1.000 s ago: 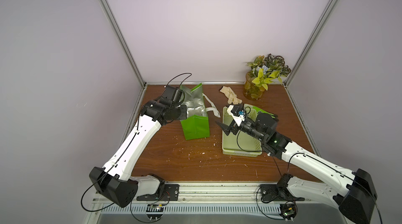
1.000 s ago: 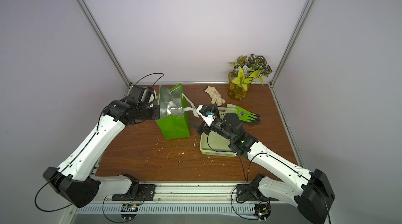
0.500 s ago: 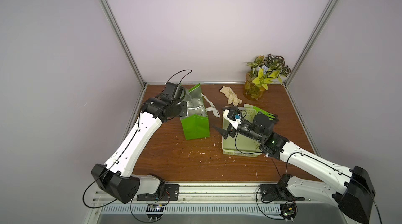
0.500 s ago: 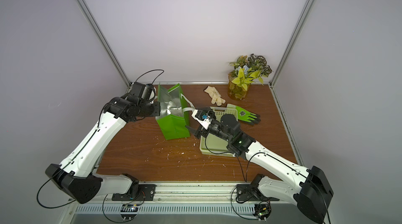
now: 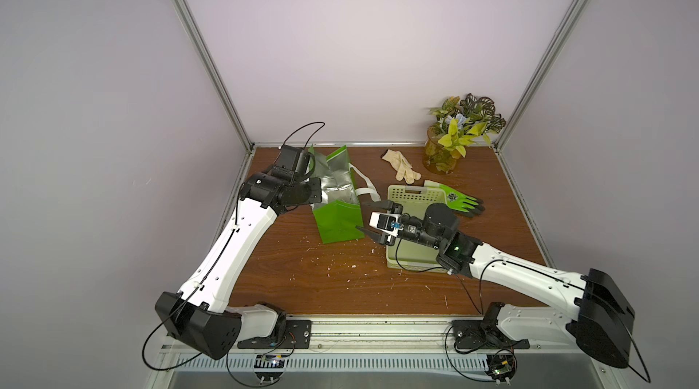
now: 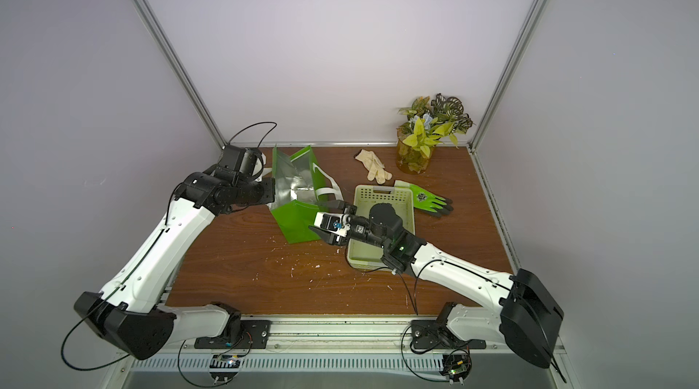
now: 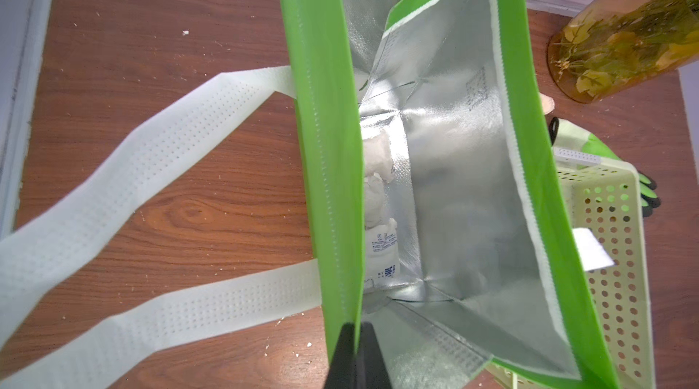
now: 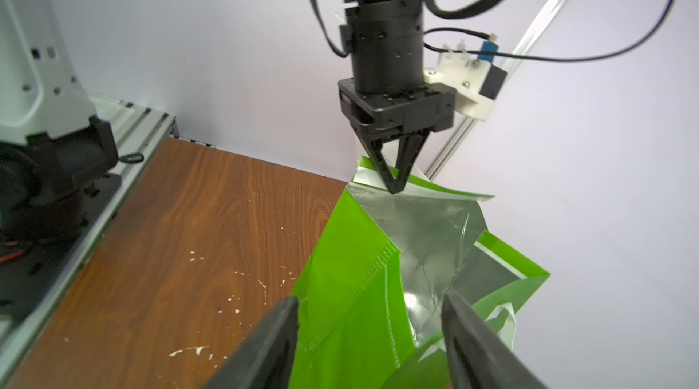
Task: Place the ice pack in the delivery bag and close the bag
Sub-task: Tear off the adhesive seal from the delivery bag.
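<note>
The delivery bag (image 5: 336,217) (image 6: 295,224) stands upright and open on the wooden table, bright green with a silver lining. In the left wrist view the ice pack (image 7: 380,224), white with blue print, lies on the bag's floor against the green wall (image 7: 329,141). My left gripper (image 5: 317,194) (image 7: 355,326) is shut on the rim of that wall, also seen in the right wrist view (image 8: 395,188). My right gripper (image 5: 365,217) (image 6: 321,217) (image 8: 370,304) is open, its fingers on either side of the bag's near end (image 8: 351,292).
A pale green perforated basket (image 5: 416,198) sits right of the bag, under my right wrist. A green and black glove (image 5: 459,202) lies beside it, a cream glove (image 5: 401,169) and a plant vase (image 5: 444,156) behind. White strap handles (image 7: 151,164) trail on the table.
My right gripper has moved left from over the basket to the bag's near end, and its jaws have narrowed. The left gripper stays clamped on the rim.
</note>
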`<state>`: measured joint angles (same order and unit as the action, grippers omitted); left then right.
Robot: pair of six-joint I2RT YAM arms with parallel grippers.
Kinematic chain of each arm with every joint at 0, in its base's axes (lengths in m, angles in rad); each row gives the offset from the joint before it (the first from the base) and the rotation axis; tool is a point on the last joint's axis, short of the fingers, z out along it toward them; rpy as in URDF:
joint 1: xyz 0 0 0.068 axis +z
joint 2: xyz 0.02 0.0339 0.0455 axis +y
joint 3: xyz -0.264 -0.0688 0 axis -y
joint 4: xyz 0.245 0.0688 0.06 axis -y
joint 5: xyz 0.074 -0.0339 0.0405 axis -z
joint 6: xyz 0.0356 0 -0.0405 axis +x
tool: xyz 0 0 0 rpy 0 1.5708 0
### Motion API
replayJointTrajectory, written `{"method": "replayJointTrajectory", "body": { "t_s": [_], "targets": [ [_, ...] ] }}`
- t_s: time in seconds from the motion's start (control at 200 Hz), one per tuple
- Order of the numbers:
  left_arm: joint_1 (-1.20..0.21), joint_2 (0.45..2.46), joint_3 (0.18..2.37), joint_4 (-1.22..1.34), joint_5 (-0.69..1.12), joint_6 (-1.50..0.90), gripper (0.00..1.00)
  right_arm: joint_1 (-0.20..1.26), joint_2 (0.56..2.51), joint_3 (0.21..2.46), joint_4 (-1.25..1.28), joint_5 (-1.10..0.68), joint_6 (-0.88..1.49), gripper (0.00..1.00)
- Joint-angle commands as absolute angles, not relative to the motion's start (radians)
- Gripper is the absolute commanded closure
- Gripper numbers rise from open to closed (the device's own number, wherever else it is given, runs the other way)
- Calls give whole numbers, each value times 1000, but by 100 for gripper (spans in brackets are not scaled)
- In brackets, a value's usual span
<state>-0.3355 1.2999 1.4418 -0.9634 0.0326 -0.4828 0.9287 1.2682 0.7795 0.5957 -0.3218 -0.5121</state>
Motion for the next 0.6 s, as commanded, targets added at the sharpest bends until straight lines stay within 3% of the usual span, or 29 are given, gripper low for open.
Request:
{"method": "replayJointTrajectory", "body": {
  "t_s": [0.0,0.285,0.595],
  "targets": [
    [-314,1280,1423,-949,112,-520,100,948,1335,824,754,-359,-612,41],
    [-303,1290,1414,-927,194,-571,100,999,1503,889,915,-324,-677,56],
    [-295,1298,1386,-874,269,-614,100,1002,1588,972,911,-331,-716,61]
  ]
}}
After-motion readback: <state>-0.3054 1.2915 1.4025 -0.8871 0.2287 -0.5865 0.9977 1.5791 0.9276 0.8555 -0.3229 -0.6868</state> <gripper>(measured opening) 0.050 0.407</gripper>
